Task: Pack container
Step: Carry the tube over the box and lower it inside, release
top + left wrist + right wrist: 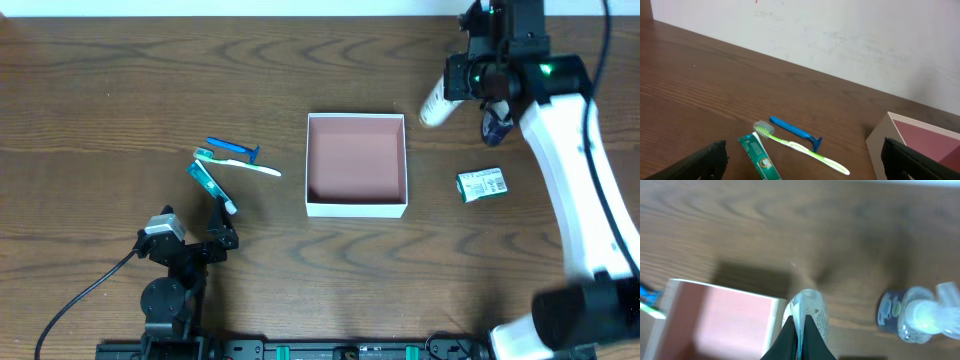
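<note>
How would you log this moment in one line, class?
task: pack box | right gripper: shut on tube | left gripper: open, holding nothing | box: empty

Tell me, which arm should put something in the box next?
The right arm: its jaws are shut on the white tube, near the container. The left arm has open jaws, holding nothing.

Small carton (482, 184) label print too blurred; nothing legible
</note>
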### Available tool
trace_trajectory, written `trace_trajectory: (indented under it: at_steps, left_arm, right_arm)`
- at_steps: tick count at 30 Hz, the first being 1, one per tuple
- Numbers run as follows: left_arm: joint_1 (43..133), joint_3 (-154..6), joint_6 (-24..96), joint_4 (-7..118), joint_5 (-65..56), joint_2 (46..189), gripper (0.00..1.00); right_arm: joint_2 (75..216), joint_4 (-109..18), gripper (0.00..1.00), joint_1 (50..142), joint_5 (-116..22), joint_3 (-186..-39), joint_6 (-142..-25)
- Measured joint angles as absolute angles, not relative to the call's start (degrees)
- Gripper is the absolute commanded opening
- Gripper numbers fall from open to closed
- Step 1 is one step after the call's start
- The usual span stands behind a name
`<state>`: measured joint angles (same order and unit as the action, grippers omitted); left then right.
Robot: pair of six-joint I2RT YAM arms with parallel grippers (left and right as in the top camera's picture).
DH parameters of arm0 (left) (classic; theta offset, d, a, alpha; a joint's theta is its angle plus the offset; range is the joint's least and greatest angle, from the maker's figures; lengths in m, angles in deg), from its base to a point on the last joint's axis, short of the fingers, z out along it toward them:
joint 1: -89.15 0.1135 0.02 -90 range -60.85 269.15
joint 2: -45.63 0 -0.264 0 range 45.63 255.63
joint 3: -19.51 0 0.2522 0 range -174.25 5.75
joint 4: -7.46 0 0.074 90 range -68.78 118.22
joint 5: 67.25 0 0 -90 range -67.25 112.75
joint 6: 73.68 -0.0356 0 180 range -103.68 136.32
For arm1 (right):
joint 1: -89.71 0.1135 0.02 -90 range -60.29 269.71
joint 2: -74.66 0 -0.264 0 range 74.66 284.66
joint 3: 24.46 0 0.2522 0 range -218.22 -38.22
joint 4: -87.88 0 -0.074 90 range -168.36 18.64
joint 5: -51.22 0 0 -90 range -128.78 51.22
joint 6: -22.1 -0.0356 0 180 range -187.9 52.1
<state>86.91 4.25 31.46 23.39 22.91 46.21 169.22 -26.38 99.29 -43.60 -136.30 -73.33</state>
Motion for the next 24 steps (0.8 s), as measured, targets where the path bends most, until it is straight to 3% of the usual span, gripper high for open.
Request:
trace_trajectory:
  at_steps: [10,24]
  left_arm:
    - [86.9,4.2,31.5,23.4,22.9,46.2,0.98]
    - [86.9,4.2,31.5,23.4,22.9,46.2,0.98]
  right_arm:
    - [157.0,-26.4,0.01,107.6,-41.5,-138.0,-73.6]
    - [166.0,-26.5,0.01,119.4,-39.1,-138.0,-81.9]
